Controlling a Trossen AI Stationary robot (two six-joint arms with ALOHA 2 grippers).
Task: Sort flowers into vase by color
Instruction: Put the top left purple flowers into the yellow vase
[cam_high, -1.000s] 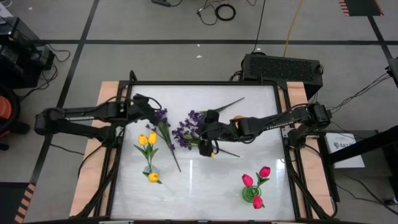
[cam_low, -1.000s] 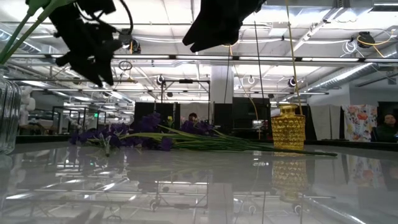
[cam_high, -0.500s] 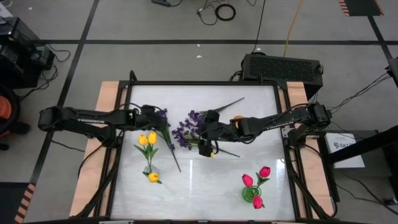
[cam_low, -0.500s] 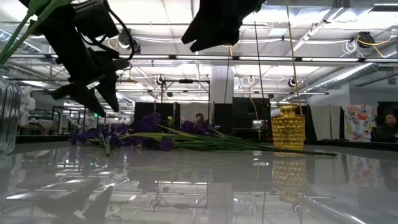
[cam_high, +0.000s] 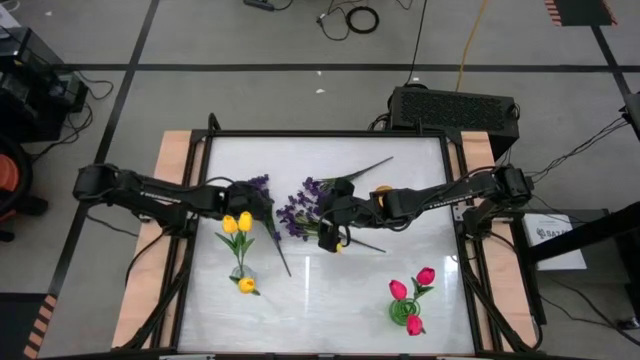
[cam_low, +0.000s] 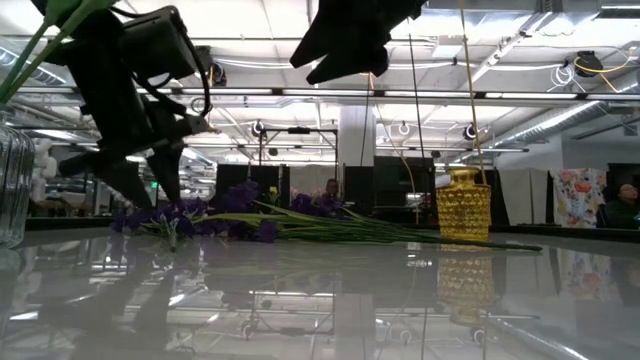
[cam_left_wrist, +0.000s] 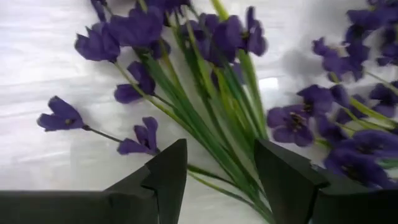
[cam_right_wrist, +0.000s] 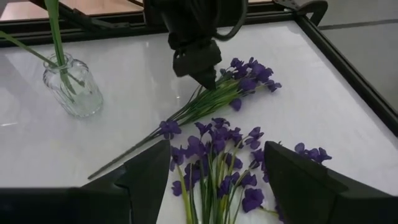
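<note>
Tabletop: white, glossy, bordered by a dark frame with pale wood strips at the left and right edges. Widest bare stretches: the lower middle of the high view between the two lower vases, and the upper strip under the top edge.

Left claw: centre-left of the high view, low over the left purple sprig. Fingers parted, standing to either side of its green stems in the left wrist view; nothing gripped.

Right claw: centre of the high view, above the other purple sprigs. Fingers spread wide, empty.

Purple sprigs: all three lying flat on the tabletop at centre and left of it, just beside each other, the left one's stem running toward the lower middle.

Yellow tulips: in a clear glass vase, left of centre in the high view, one bloom lower down near the left edge.

Pink-red tulips: in a green vase, lower right of the high view, well apart from the claws.

Amber vase: right of centre in the low view, upright, empty.

Room: grey floor with dark lines, a black box beyond the top edge of the tabletop, cables; the low view shows ceiling lights, dark racks, and a person in the distance.
</note>
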